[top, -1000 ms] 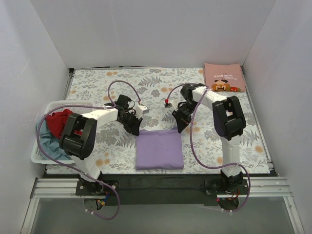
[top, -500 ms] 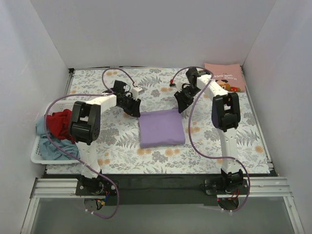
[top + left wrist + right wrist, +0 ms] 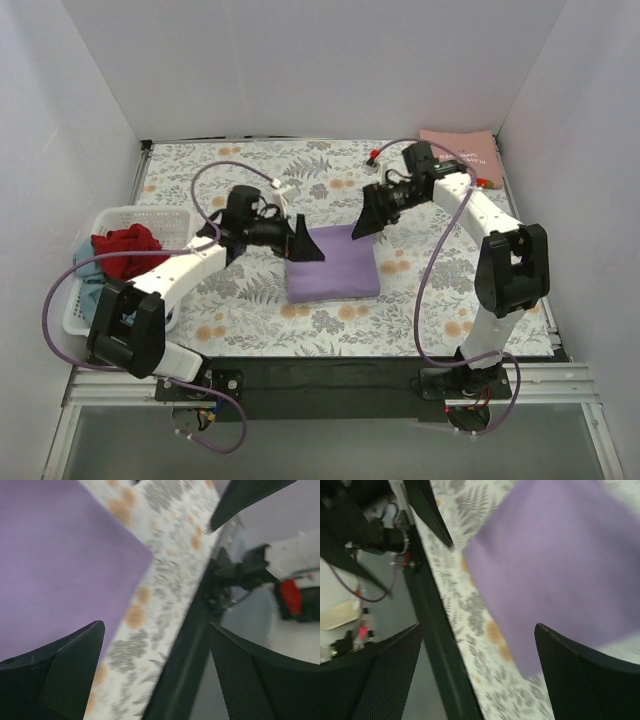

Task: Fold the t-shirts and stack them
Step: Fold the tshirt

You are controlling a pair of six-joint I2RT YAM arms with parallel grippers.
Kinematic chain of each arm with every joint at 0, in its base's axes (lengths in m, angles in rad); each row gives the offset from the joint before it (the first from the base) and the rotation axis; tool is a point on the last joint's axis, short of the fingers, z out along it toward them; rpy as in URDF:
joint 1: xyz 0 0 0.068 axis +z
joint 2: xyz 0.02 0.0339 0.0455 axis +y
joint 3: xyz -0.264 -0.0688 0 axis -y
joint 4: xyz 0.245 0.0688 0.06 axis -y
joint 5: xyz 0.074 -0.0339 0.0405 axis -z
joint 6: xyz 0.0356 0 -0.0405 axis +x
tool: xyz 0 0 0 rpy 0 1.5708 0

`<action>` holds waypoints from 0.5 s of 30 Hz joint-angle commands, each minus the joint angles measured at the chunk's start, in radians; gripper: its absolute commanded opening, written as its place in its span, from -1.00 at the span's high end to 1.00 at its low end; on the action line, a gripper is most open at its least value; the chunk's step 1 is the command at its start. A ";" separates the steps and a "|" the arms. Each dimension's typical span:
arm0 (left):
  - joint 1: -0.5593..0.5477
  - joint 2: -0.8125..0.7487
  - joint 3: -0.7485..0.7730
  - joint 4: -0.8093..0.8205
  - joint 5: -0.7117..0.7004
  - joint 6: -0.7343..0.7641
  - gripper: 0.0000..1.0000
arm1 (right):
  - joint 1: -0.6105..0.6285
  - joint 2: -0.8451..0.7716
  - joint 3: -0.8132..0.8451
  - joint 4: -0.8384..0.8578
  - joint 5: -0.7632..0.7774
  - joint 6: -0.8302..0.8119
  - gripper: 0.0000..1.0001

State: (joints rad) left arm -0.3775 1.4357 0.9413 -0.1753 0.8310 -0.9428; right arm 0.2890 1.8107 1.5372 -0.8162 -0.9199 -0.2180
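Note:
A folded lavender-purple t-shirt [image 3: 332, 264] lies flat on the floral cloth in the middle of the table. My left gripper [image 3: 303, 243] hovers open over its back left corner. My right gripper [image 3: 366, 220] hovers open over its back right corner. Neither touches it. The left wrist view shows the purple t-shirt [image 3: 60, 565] below and left of the open left gripper [image 3: 155, 675]. In the right wrist view the purple t-shirt [image 3: 560, 565] lies beneath the open right gripper [image 3: 477, 675]. A folded salmon-pink t-shirt [image 3: 462, 146] rests at the back right corner, partly behind the right arm.
A white basket [image 3: 78, 312] at the left edge holds a red t-shirt [image 3: 125, 246] and a grey-blue one [image 3: 92, 272]. White walls close in the table on three sides. The black front rail [image 3: 320, 372] runs along the near edge.
Both grippers carried the purple t-shirt's folded edge away from the near side, then opened and let it go. They have lifted off; the t-shirt now lies farther back.

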 commanded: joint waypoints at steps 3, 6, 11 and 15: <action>-0.142 0.035 -0.214 0.313 0.091 -0.427 -0.68 | 0.193 -0.019 -0.296 0.270 -0.178 0.284 -0.97; -0.144 0.092 -0.262 0.367 0.079 -0.447 -0.69 | 0.230 0.033 -0.380 0.354 -0.198 0.307 -0.97; -0.106 0.248 -0.283 0.310 0.044 -0.369 -0.71 | 0.158 0.214 -0.407 0.350 -0.194 0.250 -0.97; 0.006 0.391 -0.302 0.297 0.039 -0.355 -0.72 | 0.055 0.285 -0.480 0.342 -0.131 0.212 -0.97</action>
State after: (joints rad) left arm -0.4564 1.7416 0.6674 0.1478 0.9760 -1.3289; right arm 0.4210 2.0369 1.1145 -0.5190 -1.1950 0.0418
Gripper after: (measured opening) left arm 0.854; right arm 0.982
